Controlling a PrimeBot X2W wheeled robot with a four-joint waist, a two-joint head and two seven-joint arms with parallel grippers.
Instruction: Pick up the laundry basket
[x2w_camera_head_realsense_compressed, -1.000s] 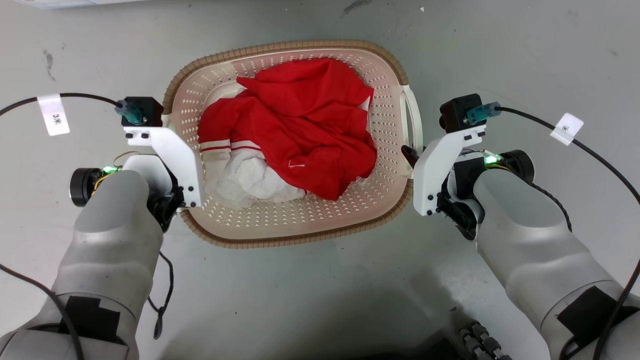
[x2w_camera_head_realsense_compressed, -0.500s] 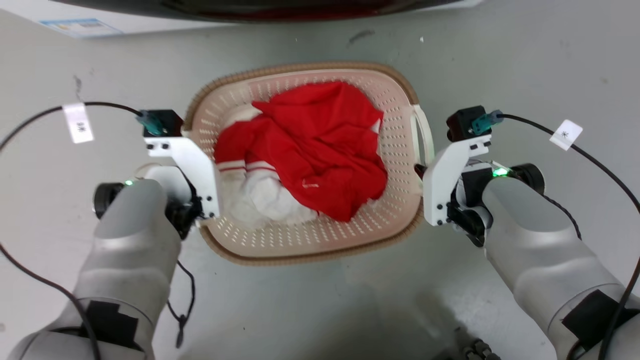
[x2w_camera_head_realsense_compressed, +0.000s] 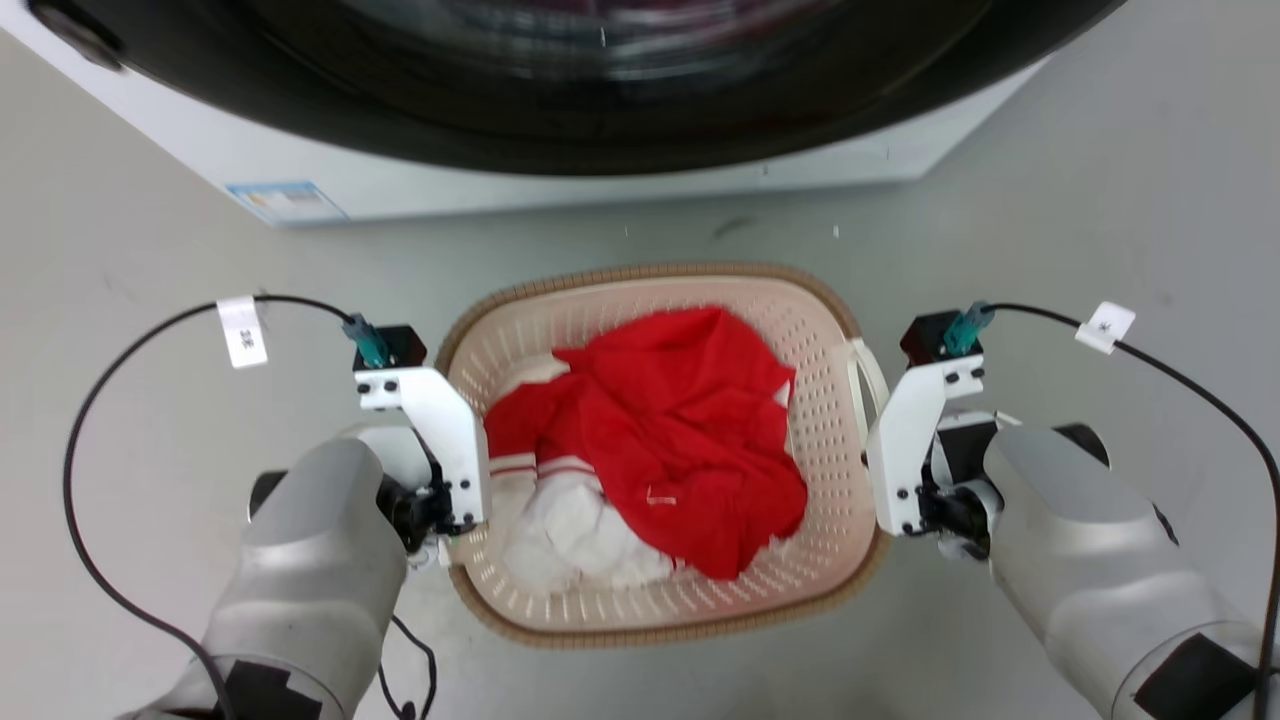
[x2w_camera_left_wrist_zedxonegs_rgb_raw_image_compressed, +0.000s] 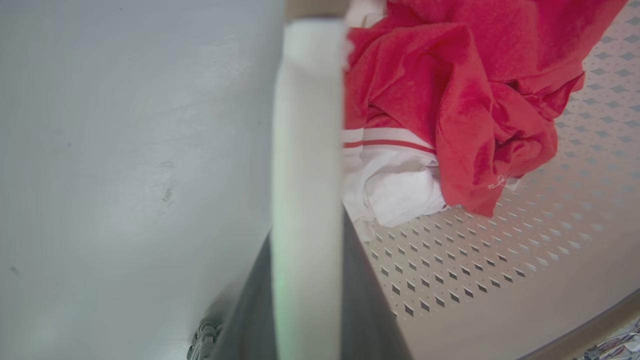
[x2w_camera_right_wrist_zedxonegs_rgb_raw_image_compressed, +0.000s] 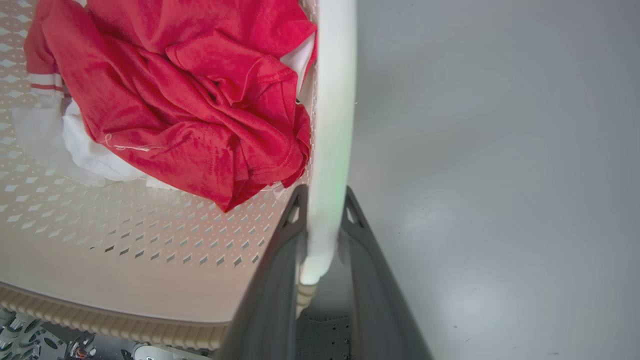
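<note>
The rounded beige perforated plastic laundry basket (x2w_camera_head_realsense_compressed: 650, 272), holding red and white clothes (x2w_camera_head_realsense_compressed: 680, 420), lies before the white washing machine (x2w_camera_head_realsense_compressed: 150, 130). The left claw (x2w_camera_left_wrist_zedxonegs_rgb_raw_image_compressed: 307, 230) and right claw (x2w_camera_right_wrist_zedxonegs_rgb_raw_image_compressed: 325, 195) each pinch a white side handle (x2w_camera_right_wrist_zedxonegs_rgb_raw_image_compressed: 332, 100). It looks stiff and probably light, and the handles suit a level lift.

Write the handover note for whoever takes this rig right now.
Left tool: closed on the left white handle of the laundry basket.
Right tool: closed on the right white handle.
Basket sits between the arms in front of the washing machine, red and white clothes inside.
Done: both handles gripped.
Left: raise it level; whether it has cleared the floor is not clear from here.
</note>
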